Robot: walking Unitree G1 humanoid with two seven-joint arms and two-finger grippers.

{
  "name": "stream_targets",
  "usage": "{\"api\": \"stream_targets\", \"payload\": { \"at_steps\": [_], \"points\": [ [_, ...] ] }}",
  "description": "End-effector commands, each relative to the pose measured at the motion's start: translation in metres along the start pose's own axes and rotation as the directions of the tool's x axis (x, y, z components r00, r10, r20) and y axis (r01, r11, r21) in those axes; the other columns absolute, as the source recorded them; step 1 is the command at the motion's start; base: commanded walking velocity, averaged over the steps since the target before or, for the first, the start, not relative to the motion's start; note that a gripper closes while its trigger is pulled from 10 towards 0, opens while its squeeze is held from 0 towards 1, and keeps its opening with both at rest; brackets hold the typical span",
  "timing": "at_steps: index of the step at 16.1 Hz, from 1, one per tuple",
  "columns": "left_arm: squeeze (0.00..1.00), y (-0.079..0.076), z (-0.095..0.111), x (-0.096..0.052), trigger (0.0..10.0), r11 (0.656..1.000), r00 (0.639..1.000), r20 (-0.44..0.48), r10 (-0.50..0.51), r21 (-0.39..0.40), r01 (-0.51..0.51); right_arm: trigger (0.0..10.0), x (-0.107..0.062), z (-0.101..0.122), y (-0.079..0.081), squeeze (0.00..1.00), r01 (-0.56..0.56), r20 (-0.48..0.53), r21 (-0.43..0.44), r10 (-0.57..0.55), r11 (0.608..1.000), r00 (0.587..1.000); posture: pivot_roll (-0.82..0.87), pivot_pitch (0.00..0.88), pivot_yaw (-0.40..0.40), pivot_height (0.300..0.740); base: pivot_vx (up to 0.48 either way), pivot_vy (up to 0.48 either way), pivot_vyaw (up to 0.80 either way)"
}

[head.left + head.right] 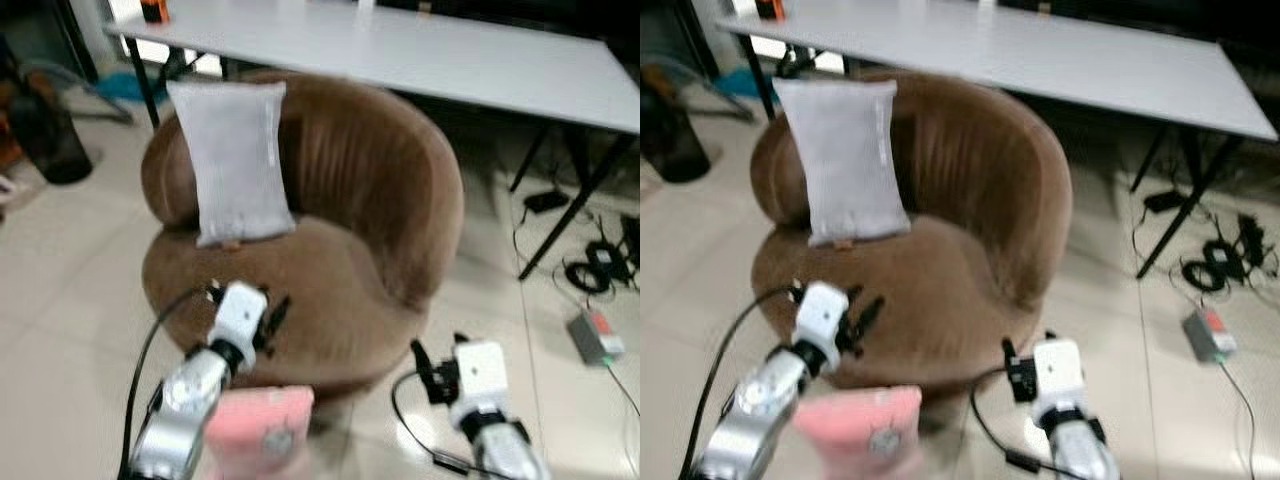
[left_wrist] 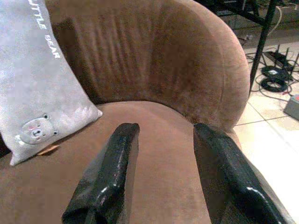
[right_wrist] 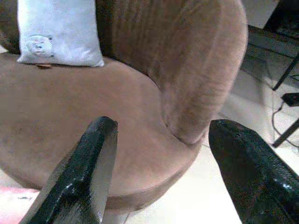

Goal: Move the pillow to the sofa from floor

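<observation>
Pink pillow (image 1: 255,430), blurred, seems low between my open, empty left hand (image 1: 245,310) and right hand (image 1: 430,372); next, lift onto brown sofa (image 1: 330,270)

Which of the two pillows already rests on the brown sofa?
The grey pillow, propped upright against the sofa backrest; the pink pillow sits low before it.

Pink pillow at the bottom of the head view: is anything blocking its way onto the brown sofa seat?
Nothing visible blocks it. The pink pillow sits low in front of the brown sofa, whose seat is bare at the front. A grey pillow leans against the backrest on the robot's left side only.
</observation>
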State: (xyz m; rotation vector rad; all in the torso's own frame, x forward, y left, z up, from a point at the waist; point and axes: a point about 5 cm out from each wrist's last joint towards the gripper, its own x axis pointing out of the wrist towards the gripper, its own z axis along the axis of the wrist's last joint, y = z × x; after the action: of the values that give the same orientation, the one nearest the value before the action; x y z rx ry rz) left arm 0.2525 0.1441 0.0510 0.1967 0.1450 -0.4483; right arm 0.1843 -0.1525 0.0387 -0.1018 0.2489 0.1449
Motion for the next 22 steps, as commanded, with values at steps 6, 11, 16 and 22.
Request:
{"api": "stream_targets", "payload": {
  "at_steps": [6, 11, 16, 22],
  "points": [
    [0.0, 0.006, -0.004, -0.014, 10.0, 0.999, 1.0, 0.011, 0.029, 0.017, -0.029, 10.0, 0.001, -0.004, 0.001, 0.0, -0.015, -0.012, 0.012, 0.015, 1.0, 1.0, 0.05, 0.037, -0.049, 0.74, 0.0, 0.145, 0.0],
    [0.0, 0.007, -0.001, -0.015, 10.0, 0.999, 1.0, 0.021, 0.018, 0.029, -0.018, 10.0, -0.002, -0.009, 0.004, 0.0, -0.007, -0.021, 0.034, 0.008, 0.999, 1.0, 0.05, 0.031, -0.036, 0.74, 0.0, 0.469, 0.0],
    [0.0, 0.005, 0.001, -0.014, 10.0, 0.999, 1.0, 0.021, -0.002, 0.054, 0.001, 10.0, -0.002, -0.011, 0.005, 0.0, 0.0, -0.025, 0.04, 0.001, 0.999, 1.0, 0.05, 0.027, -0.028, 0.74, 0.0, 0.258, 0.0],
    [0.0, 0.004, 0.007, -0.008, 10.0, 0.999, 0.998, 0.053, 0.017, 0.049, -0.02, 10.0, -0.001, -0.013, 0.005, 0.0, 0.004, -0.039, 0.069, -0.001, 0.998, 0.999, 0.06, 0.042, -0.036, 0.736, 0.0, -0.16, 0.0]
  ]
}}
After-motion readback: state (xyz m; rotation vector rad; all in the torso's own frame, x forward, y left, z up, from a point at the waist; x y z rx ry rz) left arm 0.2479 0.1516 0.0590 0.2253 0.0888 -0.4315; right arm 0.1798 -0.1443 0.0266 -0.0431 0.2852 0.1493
